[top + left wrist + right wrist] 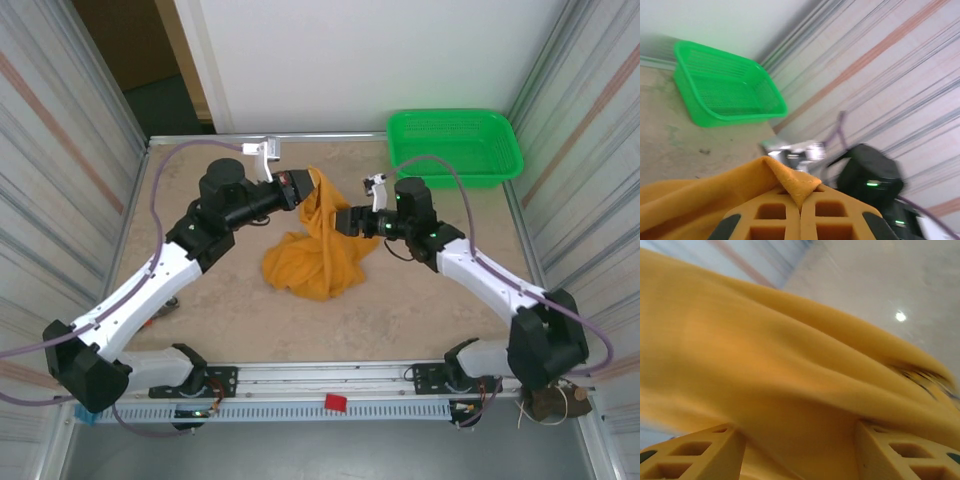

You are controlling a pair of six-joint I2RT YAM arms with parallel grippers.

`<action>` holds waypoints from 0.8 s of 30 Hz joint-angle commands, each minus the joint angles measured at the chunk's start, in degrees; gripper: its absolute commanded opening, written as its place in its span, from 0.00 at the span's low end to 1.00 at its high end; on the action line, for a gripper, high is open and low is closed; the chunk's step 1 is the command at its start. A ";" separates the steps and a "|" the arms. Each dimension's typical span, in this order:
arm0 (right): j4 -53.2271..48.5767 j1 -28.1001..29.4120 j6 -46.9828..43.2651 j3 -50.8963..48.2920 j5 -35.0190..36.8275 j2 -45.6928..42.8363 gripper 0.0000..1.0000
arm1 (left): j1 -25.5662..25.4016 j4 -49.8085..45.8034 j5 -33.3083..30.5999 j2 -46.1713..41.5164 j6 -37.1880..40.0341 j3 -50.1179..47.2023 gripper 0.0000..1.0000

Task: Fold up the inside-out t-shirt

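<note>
Left gripper (801, 202) pinches a shirt (318, 258) edge, holding it up, likely for spreading; right gripper (800, 445) gapes, cloth between its jaws.

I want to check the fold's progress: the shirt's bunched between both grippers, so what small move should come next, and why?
Probably close the right gripper on the cloth lying between its open jaws: the left gripper is shut on a corner, and the t-shirt sags in a bunched heap, needing a second hold to spread.
</note>
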 commanded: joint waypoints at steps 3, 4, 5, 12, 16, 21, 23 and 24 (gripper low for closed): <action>-5.25 1.49 -0.85 0.96 8.40 -2.11 0.55 | 1.51 3.05 7.68 -1.84 -9.20 -0.79 0.00; -7.24 2.32 -1.14 1.82 9.56 -3.81 0.53 | 1.51 3.09 7.51 -2.03 -9.61 -1.19 0.00; -9.17 3.72 -1.66 2.81 11.35 -5.94 0.53 | 1.52 3.59 7.33 -2.21 -9.84 -1.76 0.00; -12.91 16.27 -0.91 3.91 26.10 -17.40 0.42 | 1.43 5.14 5.87 -2.85 -11.35 -3.81 0.00; -8.33 17.90 1.30 5.14 24.17 -16.02 0.33 | 1.34 4.75 5.36 -2.85 -11.43 -3.51 0.00; -4.55 18.11 2.52 7.93 21.32 -9.43 0.36 | 0.83 4.88 4.32 -3.02 -11.52 -3.21 0.00; -3.47 17.98 2.43 8.52 21.69 -7.17 0.38 | 0.69 4.81 3.81 -3.18 -11.52 -3.08 0.00; -3.08 17.78 2.41 8.77 21.92 -6.48 0.38 | 0.64 4.84 3.76 -3.20 -11.44 -3.04 0.00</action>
